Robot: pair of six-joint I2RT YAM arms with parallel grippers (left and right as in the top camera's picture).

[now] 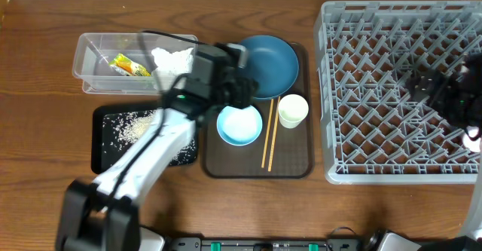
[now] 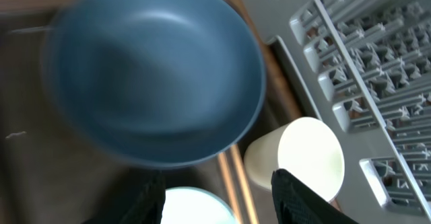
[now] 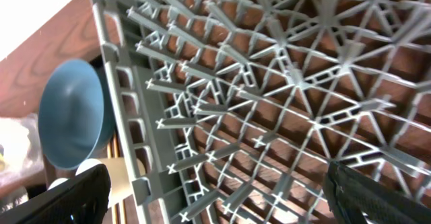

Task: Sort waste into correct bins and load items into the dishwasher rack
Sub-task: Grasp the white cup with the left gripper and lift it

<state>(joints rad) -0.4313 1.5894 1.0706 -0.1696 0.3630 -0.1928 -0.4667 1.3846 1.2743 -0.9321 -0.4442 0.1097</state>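
Fingers (image 2: 149, 202) of the left gripper (image 2: 219, 198) stand partly spread with nothing between them, above the brown tray (image 1: 300, 159), close over the dark-blue plate (image 2: 155, 76), the bowl (image 2: 195, 212) and the pale cup (image 2: 303, 158). The right gripper (image 3: 217, 196) hangs over the dishwasher rack (image 3: 269, 83), its fingers (image 3: 67, 198) spread wide and empty.

Dark-blue plate (image 1: 271, 64), grey lattice rack (image 1: 369, 115), brown tray (image 1: 290, 151), black tray (image 1: 102, 151) speckled white.
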